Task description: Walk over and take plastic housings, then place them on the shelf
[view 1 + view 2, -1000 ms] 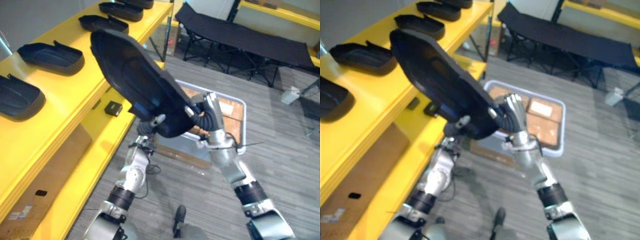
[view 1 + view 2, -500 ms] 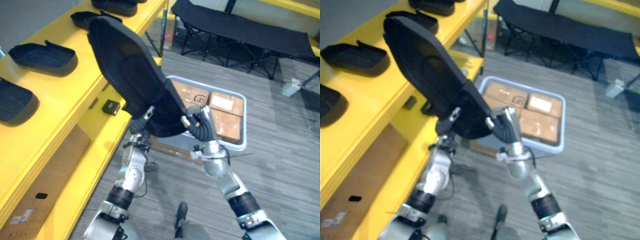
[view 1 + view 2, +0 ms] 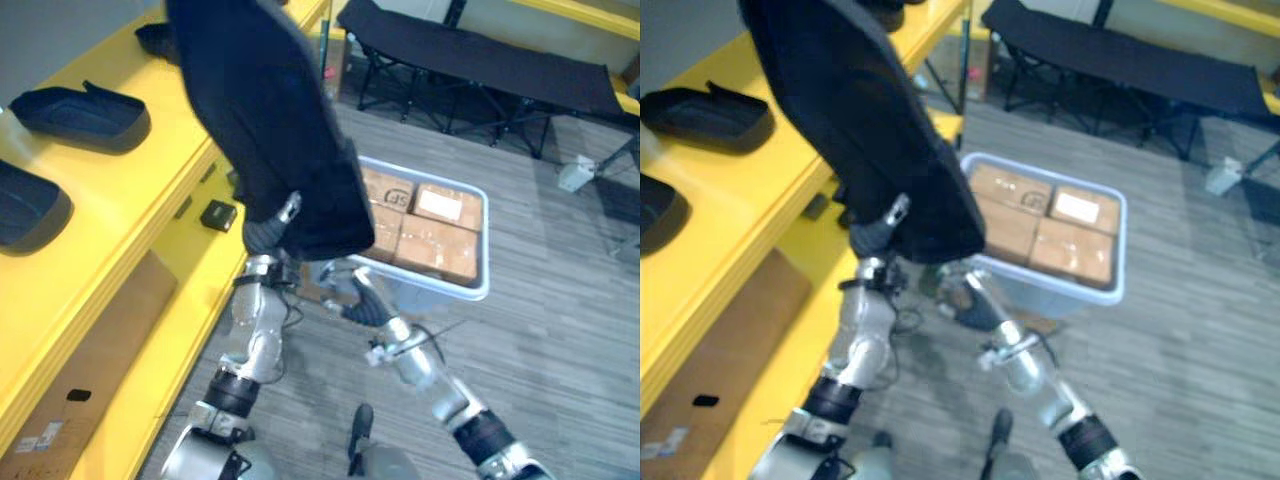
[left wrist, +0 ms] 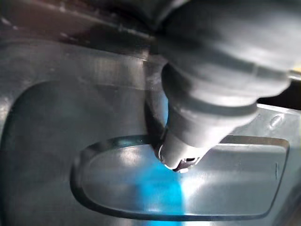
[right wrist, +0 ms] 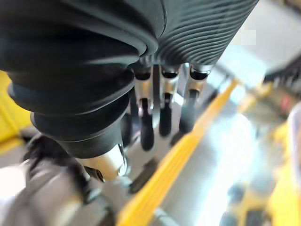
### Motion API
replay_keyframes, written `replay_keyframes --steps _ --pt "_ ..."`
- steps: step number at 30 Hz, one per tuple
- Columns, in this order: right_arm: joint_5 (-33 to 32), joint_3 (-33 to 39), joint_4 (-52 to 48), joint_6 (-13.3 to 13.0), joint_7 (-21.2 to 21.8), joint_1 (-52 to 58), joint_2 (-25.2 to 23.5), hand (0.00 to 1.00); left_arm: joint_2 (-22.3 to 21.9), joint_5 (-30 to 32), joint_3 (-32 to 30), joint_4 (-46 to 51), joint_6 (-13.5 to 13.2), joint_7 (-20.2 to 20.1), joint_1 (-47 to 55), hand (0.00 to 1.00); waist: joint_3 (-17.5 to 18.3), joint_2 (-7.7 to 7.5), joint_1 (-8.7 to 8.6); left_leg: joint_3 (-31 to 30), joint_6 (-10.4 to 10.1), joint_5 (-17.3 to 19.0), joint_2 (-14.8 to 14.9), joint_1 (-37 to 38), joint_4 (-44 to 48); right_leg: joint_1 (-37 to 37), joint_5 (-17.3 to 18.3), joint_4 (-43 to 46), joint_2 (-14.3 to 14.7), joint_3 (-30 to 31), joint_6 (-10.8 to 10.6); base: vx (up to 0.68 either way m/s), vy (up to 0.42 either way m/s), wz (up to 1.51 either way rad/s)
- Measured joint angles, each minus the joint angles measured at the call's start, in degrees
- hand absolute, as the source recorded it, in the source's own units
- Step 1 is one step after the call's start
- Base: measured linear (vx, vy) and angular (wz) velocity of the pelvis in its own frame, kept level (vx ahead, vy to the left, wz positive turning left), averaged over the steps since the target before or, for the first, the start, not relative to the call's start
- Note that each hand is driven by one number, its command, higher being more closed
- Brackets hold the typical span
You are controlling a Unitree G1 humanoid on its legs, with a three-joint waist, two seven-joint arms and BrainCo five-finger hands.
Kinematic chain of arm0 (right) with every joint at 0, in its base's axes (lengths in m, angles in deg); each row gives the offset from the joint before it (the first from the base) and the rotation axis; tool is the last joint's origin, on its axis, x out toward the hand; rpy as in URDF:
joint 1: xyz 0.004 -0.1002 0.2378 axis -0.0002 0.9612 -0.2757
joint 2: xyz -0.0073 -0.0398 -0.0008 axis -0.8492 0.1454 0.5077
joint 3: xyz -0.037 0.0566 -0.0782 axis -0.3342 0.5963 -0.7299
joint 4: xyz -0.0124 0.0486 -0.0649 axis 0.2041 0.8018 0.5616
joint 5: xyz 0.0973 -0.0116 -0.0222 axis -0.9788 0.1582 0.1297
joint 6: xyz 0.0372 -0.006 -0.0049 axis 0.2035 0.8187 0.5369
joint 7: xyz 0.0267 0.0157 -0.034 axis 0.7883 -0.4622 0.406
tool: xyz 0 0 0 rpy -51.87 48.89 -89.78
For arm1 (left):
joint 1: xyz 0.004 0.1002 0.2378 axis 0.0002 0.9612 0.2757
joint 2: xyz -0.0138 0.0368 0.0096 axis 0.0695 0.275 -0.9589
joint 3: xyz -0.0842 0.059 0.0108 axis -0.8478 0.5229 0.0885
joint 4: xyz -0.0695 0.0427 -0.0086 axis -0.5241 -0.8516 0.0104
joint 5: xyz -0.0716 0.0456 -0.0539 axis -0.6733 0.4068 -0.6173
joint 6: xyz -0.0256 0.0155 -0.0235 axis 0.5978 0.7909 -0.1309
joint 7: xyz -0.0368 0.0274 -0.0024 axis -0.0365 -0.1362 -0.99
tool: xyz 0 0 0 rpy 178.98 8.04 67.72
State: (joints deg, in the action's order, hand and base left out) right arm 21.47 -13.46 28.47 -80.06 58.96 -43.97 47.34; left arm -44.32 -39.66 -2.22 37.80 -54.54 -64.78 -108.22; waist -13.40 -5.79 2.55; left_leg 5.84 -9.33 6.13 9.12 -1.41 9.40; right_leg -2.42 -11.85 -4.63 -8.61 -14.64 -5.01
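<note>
Left hand [image 3: 263, 236] fingers grip the housing [image 3: 270, 110] raised by the shelf [image 3: 130, 190]; right hand [image 3: 358, 300] fingers relaxed; next, lay it flat there

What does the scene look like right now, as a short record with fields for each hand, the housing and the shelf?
left hand: curled round the lower end of the plastic housing
right hand: open, empty, low near the bin
plastic housing: raised, tilted, by the edge of the yellow shelf
shelf: other housings lying on its top level
bin: cardboard boxes inside
</note>
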Motion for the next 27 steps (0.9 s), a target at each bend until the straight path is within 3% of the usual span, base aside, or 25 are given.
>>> replay_keyframes --steps 2,5,10,11,13,15,20,22,25,27 --pt "-3.6 0.2 -0.9 0.1 5.3 -0.1 0.6 0.0 0.1 0.5 -1.1 -0.2 2.2 0.2 1.7 1.0 0.1 -0.12 0.08 0.3 0.0 0.0 0.0 1.1 -0.4 0.7 0.0 0.0 0.1 0.0 0.0 0.0 0.0 -0.04" --pt "-10.4 0.0 -6.8 1.4 11.9 -0.3 2.9 0.0 0.2 0.6 -4.6 -1.6 3.2 0.8 3.4 1.0 0.2 -0.21 0.16 1.0 0.0 0.0 0.0 1.5 -0.5 0.6 0.0 0.0 0.4 0.3 -0.1 -0.02 -0.009 -0.1" --pt "-35.4 6.2 -24.3 4.2 17.9 -8.1 4.3 0.0 1.7 15.8 -7.1 -8.9 7.0 9.3 9.4 1.0 1.0 -0.3 -0.36 1.3 -0.1 -0.1 0.3 2.8 -0.9 1.6 0.1 0.0 0.7 0.5 -0.1 -0.01 -0.003 -0.03" --pt "-38.5 7.2 -25.0 4.6 18.7 -8.7 4.3 0.0 1.6 17.1 -7.1 -9.2 7.1 10.2 10.2 1.0 1.3 -0.44 -0.32 1.4 -0.1 -0.1 0.2 2.9 -0.9 1.6 0.1 0.0 0.7 0.5 -0.2 0.0 0.0 0.0" --pt "-50.9 11.0 -26.3 7.8 22.6 -8.3 4.4 0.0 1.8 22.1 -8.6 -9.3 7.0 14.2 12.3 1.0 2.6 -1.03 -0.3 1.6 -0.1 -0.1 0.2 3.0 -1.0 1.7 0.3 0.0 0.6 0.5 -0.4 0.0 0.0 0.0" --pt "-56.5 13.2 -26.3 9.6 25.2 -6.3 4.5 0.0 1.8 23.1 -11.2 -9.3 6.6 16.9 12.3 1.0 3.2 -0.92 -0.31 1.8 -0.1 0.0 0.2 3.4 -1.0 2.0 0.5 0.0 0.6 0.5 -0.6 0.0 0.0 0.0" --pt "-64.5 15.0 -26.4 14.5 33.5 -1.0 5.3 0.0 1.4 26.4 -18.3 -8.9 3.2 25.9 12.8 1.0 5.5 0.85 -0.95 2.2 0.0 0.0 0.3 3.6 -1.3 2.0 1.1 0.0 0.5 0.6 -0.8 0.0 0.0 0.0" --pt "-66.0 15.0 -26.4 15.5 34.5 0.0 5.3 0.0 0.4 29.1 -20.2 -8.8 1.8 28.6 12.8 1.0 5.8 1.39 -0.96 2.2 -0.1 0.0 0.3 3.6 -1.5 2.0 1.1 0.0 0.5 0.6 -0.8 0.0 0.0 0.0" --pt "-65.8 15.6 -26.4 15.8 33.1 1.2 4.7 0.0 0.2 31.9 -22.3 -8.8 -0.1 31.3 12.8 1.0 6.1 1.5 -1.04 2.6 -0.2 -0.1 0.3 4.3 -2.3 2.1 1.2 0.0 0.6 0.7 -0.7 0.0 0.003 -0.01" --pt "-65.0 19.5 -25.6 15.7 28.4 3.9 2.9 0.0 0.3 32.0 -23.7 -8.8 -2.1 31.9 12.9 1.0 7.4 1.21 -1.31 2.7 -0.3 -0.2 0.3 4.4 -2.9 1.8 1.2 0.0 0.5 0.7 -0.5 0.02 0.012 0.0"
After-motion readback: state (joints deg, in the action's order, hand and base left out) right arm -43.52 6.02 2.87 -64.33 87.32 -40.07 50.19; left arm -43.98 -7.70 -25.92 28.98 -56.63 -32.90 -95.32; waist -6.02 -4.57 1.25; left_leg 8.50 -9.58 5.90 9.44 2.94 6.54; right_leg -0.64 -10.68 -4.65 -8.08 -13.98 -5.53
